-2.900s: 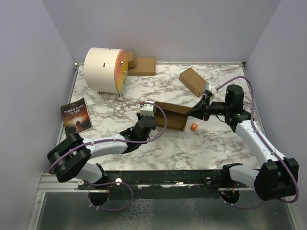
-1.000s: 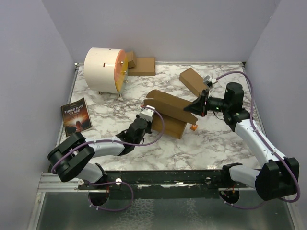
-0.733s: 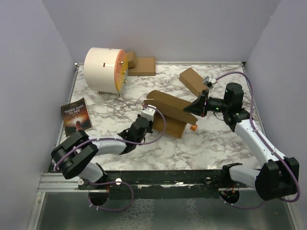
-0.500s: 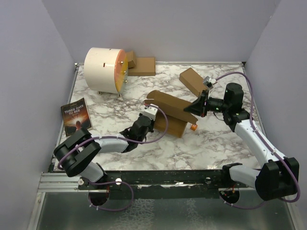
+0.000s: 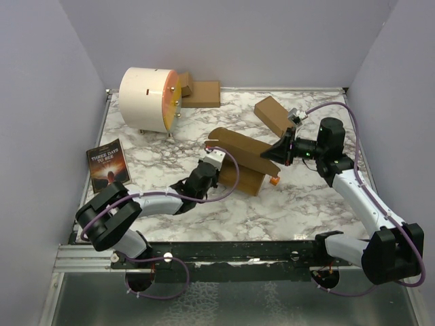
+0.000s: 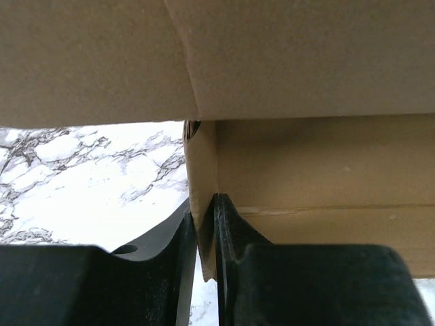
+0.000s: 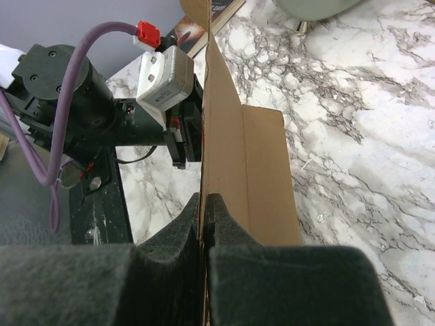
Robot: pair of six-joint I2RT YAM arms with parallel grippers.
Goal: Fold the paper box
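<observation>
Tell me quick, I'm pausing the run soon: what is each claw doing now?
Left claw: slightly open around a flap edge of the plain brown cardboard box.
Right claw: closed on the same box's raised panel.

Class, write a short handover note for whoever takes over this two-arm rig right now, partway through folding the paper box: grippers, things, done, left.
Left gripper: slightly open around a thin side flap at the left end of the paper box.
Right gripper: shut on the edge of the wide lid panel at the right end, holding it raised and tilted.
Box: middle of the marble table, body resting on it; a second closed carton lies behind it, apart.
Done: body partly formed.
Left: probably tuck the side flap in, then lower and close the lid.
</observation>
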